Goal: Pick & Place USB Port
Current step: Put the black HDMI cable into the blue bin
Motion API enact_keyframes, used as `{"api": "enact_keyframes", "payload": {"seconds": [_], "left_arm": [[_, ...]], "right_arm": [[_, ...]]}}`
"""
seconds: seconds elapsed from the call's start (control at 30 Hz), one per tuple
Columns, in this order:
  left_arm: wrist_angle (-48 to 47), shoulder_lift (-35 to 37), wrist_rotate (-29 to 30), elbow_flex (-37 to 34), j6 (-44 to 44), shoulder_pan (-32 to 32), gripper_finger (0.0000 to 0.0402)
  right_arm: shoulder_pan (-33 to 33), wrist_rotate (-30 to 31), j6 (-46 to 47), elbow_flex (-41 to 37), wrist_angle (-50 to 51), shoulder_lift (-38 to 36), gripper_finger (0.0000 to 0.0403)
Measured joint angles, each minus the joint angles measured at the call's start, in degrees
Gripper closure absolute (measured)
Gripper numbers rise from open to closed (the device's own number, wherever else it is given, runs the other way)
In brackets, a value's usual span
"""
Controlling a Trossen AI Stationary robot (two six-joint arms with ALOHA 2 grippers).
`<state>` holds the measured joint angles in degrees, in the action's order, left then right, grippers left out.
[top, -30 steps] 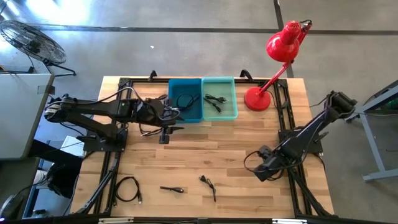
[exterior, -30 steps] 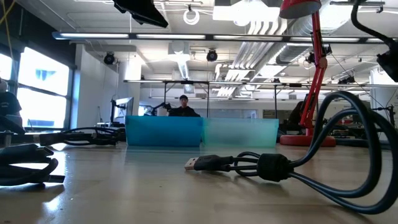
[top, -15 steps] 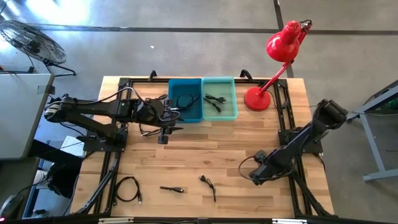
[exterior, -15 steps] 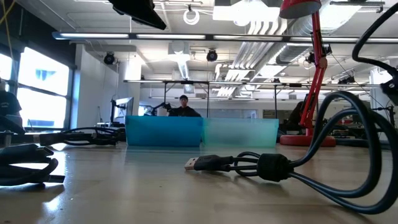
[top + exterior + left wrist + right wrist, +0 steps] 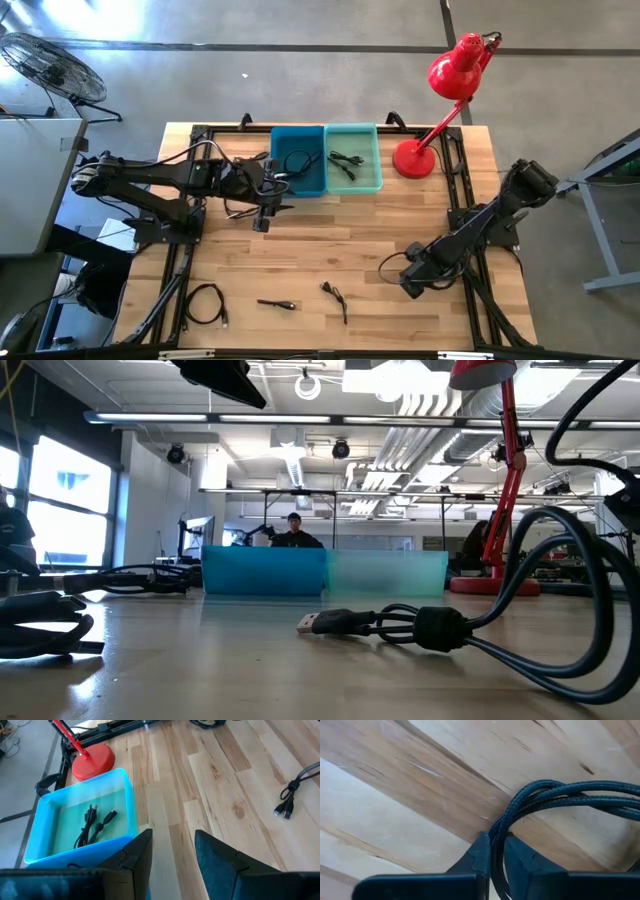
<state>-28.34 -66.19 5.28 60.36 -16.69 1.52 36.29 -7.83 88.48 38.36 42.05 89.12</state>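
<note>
Right wrist view: the right gripper [image 5: 492, 854] pinches a looped, dark braided USB cable [image 5: 560, 800].

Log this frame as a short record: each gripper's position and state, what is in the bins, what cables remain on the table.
right gripper: low over the table's right front, shut on a looped black cable
left gripper: beside the blue bin, fingers apart, holding nothing
teal bin: two black cables inside
blue bin: one black cable inside
loose cables at table front: three
other: red lamp at the rear
</note>
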Motion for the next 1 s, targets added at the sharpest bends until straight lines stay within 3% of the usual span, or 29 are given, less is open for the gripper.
{"api": "enact_keyframes", "payload": {"seconds": [0.2,0.3,0.6,0.8,1.0], "left_arm": [[-0.2,0.0,-0.1,0.0,0.0,0.0,0.0257],[0.2,0.0,-0.2,0.0,0.0,0.0,0.0257],[7.8,0.0,-3.4,0.0,-6.3,0.0,0.0257],[15.4,0.0,-3.9,0.0,-9.6,0.0,0.0257],[23.3,-0.5,-6.3,0.0,-15.8,0.0,0.0257]], "right_arm": [[-3.0,-0.7,-6.0,0.4,0.5,-0.6,0.0383],[-4.2,6.2,-8.4,1.5,0.3,-3.1,0.0402],[-8.0,21.2,-16.2,6.6,3.6,-18.0,0.0401],[-9.6,30.0,-29.7,13.1,0.3,-26.1,0.0401],[-11.7,32.5,-46.0,20.4,-7.2,-28.7,0.0402]]}}
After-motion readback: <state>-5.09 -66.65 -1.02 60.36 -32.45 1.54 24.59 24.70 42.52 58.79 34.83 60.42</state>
